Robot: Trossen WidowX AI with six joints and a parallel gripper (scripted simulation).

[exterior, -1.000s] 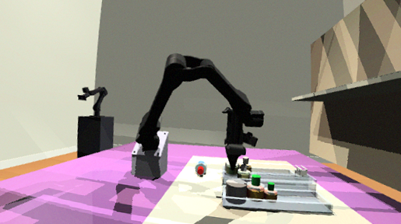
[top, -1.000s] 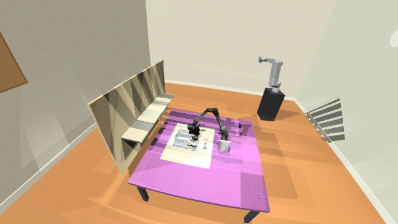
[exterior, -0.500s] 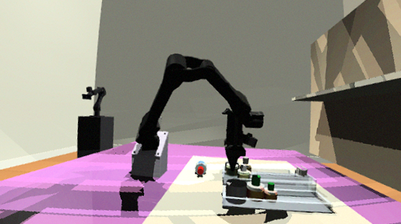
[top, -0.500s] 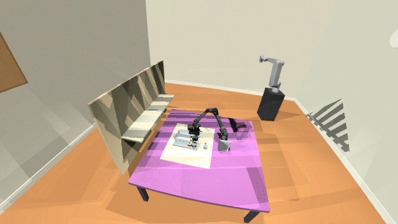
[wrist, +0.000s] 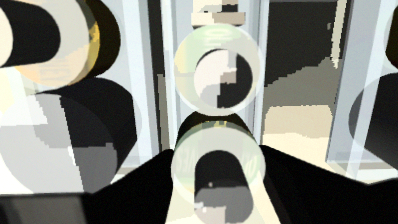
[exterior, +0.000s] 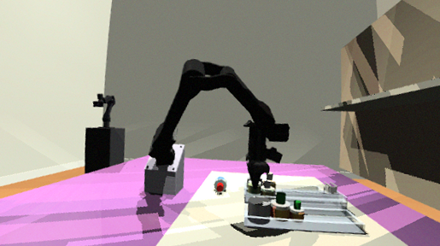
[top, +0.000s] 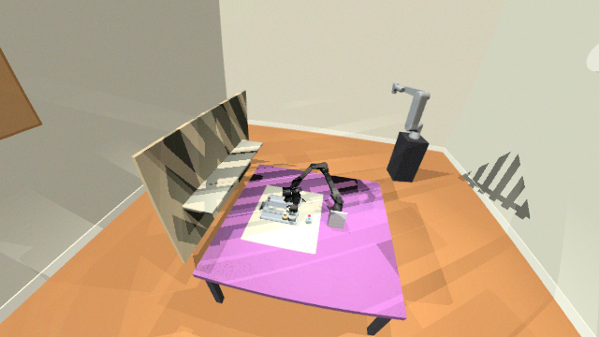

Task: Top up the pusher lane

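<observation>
From above, a black robot arm, bolted to a grey block [top: 337, 219] [exterior: 169, 182] on a pink desk [top: 346, 276] [exterior: 72, 223], arches over a pale mat [top: 281, 239] [exterior: 195, 240]. Its claw [top: 293, 209] [exterior: 254, 186] [wrist: 215, 155] points down at the front end of a clear tray, probably so a jar can enter a lane from the front. A small bottle with a red top [top: 309, 218] [exterior: 220, 185] is on the mat, apart from the tray.

From the side, the near lane [exterior: 309, 228] of the tray holds a grey cylinder [exterior: 259, 210] at its front, then two brown jars with green knobs, one larger [exterior: 280, 209] and one smaller [exterior: 296, 211]. The claw is low over the next lane, where glassy jars stand.

From the wrist, the claw pinches a pale, round-topped jar [wrist: 182, 160] between its two dark fingers. This is the new jar, apparently gripped so that it can press the row back. Straight ahead, between the clear walls of the middle lane, is the matching old jar [wrist: 187, 75]; the two look close, but whether they touch cannot be told. The held jar appears to be at the lane's mouth; whether it has cleared the front stop or reached the floor is hidden.
</observation>
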